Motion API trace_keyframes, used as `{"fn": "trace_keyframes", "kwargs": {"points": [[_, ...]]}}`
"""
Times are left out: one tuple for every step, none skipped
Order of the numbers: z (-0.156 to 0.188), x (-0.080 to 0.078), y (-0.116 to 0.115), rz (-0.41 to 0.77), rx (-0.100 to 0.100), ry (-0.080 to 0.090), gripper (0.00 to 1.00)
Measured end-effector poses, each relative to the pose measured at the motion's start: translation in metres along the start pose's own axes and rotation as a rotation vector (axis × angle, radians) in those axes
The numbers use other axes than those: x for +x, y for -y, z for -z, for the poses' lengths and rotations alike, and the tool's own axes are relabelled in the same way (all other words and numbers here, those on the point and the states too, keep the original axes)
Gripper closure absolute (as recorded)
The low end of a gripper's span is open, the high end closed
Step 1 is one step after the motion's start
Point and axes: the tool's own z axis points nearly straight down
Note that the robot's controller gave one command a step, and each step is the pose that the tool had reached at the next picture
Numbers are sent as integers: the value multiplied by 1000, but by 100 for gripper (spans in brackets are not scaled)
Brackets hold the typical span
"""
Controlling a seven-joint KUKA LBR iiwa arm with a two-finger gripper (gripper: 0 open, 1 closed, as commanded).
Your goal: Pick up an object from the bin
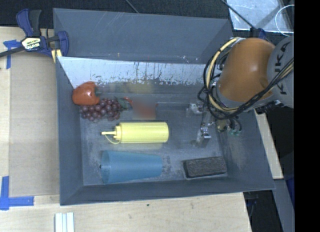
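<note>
My gripper [199,122] hangs open over the bare floor in the right half of the bin, with nothing between its fingers. A dark grey rectangular sponge block [205,167] lies just below it, near the front right corner. A yellow squeeze bottle [141,132] lies on its side to the gripper's left, nozzle pointing left. In front of the bottle a blue tapered cup [132,166] also lies on its side.
A red tomato-like fruit [84,94] and a bunch of dark purple grapes [102,109] rest in the back left corner. The arm's orange dome and cables hang over the bin's right wall.
</note>
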Motion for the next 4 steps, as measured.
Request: {"fn": "trace_keyframes", "kwargs": {"points": [[4,-2,0,2,1,8,0],[-2,52,32,177,2,5,0],[-21,59,33,317,1,6,0],[-34,64,45,189,1,4,0]]}}
